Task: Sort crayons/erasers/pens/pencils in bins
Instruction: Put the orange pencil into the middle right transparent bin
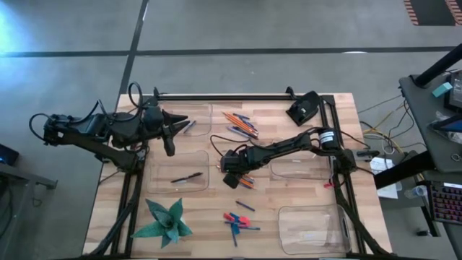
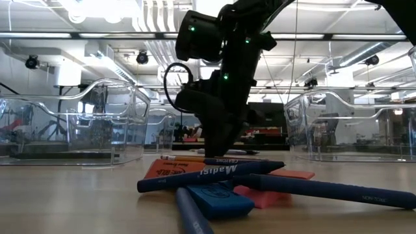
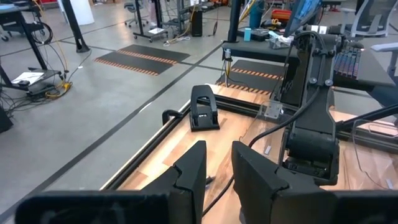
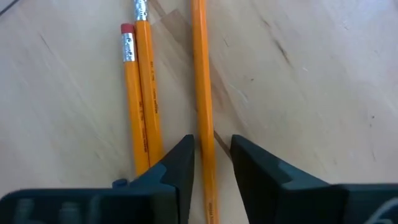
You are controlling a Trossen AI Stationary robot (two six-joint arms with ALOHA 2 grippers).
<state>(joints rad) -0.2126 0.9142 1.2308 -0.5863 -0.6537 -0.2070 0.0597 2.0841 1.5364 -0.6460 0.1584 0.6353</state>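
My right gripper (image 1: 232, 175) is low over the table's middle, fingers pointing down. In the right wrist view it (image 4: 212, 140) is open with one orange pencil (image 4: 204, 93) between its fingers, lying flat on the wood. Whether a finger touches it, I cannot tell. Two more pencils (image 4: 140, 99) lie side by side beside it. The low view shows this gripper (image 2: 218, 146) behind a pencil (image 2: 188, 158). My left gripper (image 1: 182, 118) is open and empty (image 3: 219, 155), held level at the far-left bin (image 1: 195, 119). Pink (image 2: 273, 195) and blue (image 2: 218, 198) erasers lie near the front.
Three more clear bins stand at middle left (image 1: 180, 160), middle right (image 1: 299, 167) and near right (image 1: 314, 227). A heap of sticks (image 1: 242, 123) lies far centre. Blue sticks and erasers (image 1: 238, 220) lie near centre. A green leafy plant (image 1: 164, 220) and a black device (image 1: 303, 107) are nearby.
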